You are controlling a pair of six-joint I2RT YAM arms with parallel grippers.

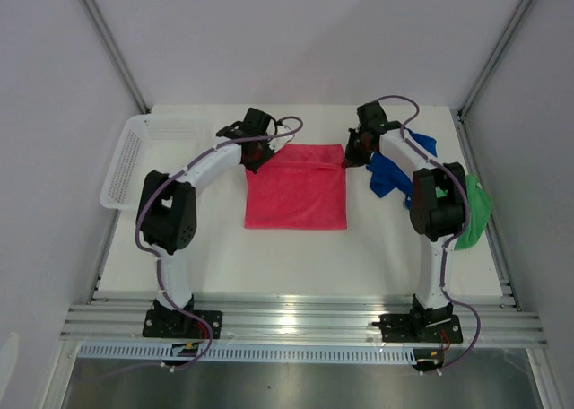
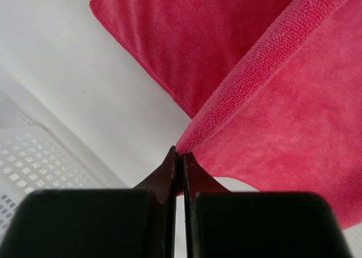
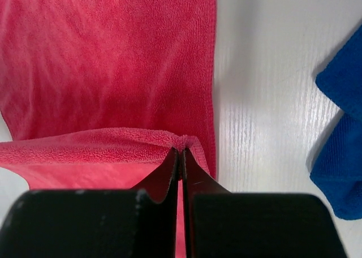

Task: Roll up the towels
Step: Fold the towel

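The pink-red towel (image 1: 297, 187) lies spread at the middle of the table. My left gripper (image 1: 256, 154) is shut on its left edge, and the pinched edge (image 2: 237, 94) is lifted off the table. My right gripper (image 1: 348, 156) is shut on the right edge, where the hem (image 3: 102, 142) bunches at the fingertips. The blue towel (image 1: 387, 174) lies crumpled to the right of the right gripper and shows as a patch (image 3: 339, 156) in the right wrist view. The green towel (image 1: 475, 213) sits at the table's right edge, partly behind the right arm.
A white mesh basket (image 1: 130, 158) stands at the far left of the table, its wall (image 2: 34, 162) close beside the left gripper. Grey walls enclose the table on both sides and at the back.
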